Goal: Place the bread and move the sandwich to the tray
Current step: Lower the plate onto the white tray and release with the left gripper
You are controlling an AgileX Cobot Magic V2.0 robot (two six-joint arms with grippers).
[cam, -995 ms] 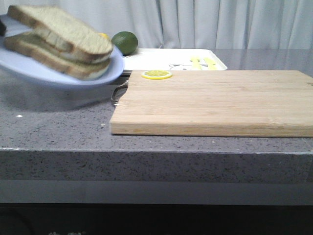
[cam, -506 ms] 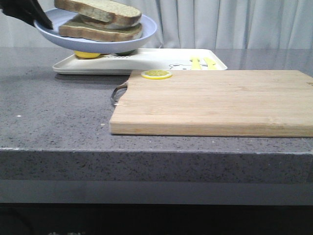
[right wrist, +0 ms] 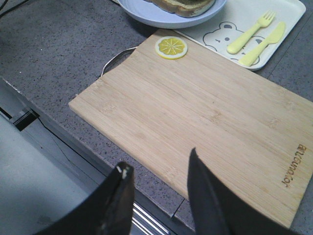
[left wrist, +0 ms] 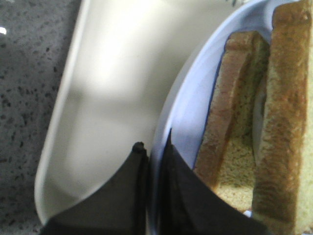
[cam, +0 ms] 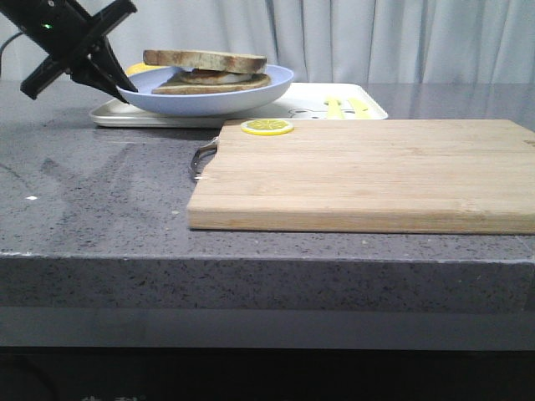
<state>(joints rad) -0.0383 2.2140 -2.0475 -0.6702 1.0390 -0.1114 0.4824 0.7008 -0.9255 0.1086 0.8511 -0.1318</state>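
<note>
Plate [cam: 209,98] down low over the tray [cam: 251,113] now, sandwich [cam: 209,71] aboard, left gripper [left wrist: 152,149] pinching its rim; release looks imminent.

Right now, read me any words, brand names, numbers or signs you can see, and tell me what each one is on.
"aucuno.fo": roughly how the burned-in brand mark near a corner of the wooden cutting board reads in the right wrist view; the letters are small and I am not sure of them.
The tray bears only a bear drawing and yellow cutlery shapes, no text.

sandwich [cam: 209,72] on plate [cam: 242,98], seemingly over tray [cam: 351,107], behind cutting board [cam: 376,171]
</note>
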